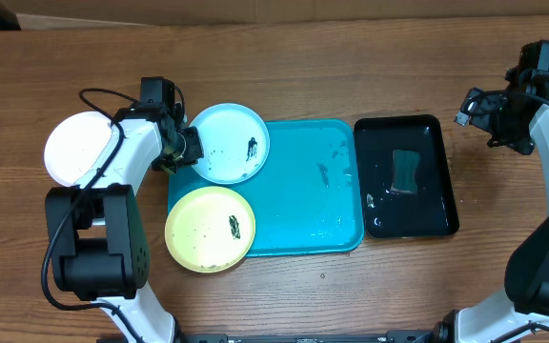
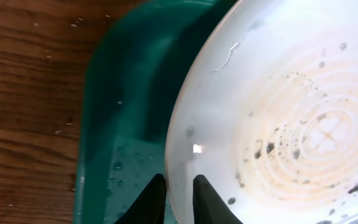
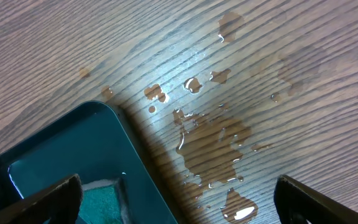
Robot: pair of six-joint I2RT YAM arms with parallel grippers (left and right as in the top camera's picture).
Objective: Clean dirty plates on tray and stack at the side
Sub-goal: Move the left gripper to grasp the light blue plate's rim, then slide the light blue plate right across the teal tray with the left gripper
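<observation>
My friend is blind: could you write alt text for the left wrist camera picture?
The dark end effector pinches the rim of a pale plate flecked with dark specks, which overlaps a corner of a wet turquoise tray on a wooden table.

table [image 1: 303, 86]: matt grained wood | tray [image 1: 298, 205]: glossy wet plastic | black tray [image 1: 429, 143]: glossy plastic | light blue plate [image 1: 219, 133]: smooth plastic

The light blue plate [image 1: 227, 133] shows dark green-black smears and specks over faint concentric rings. The yellow-green plate [image 1: 198, 233] bears one dark smear, and the white plate [image 1: 74, 148] looks plain. The tray [image 1: 298, 205] is turquoise. The black tray [image 1: 375, 152] is glossy and holds a green sponge [image 1: 406, 170]. The surface [image 1: 351, 67] is brown wood grain.
</observation>
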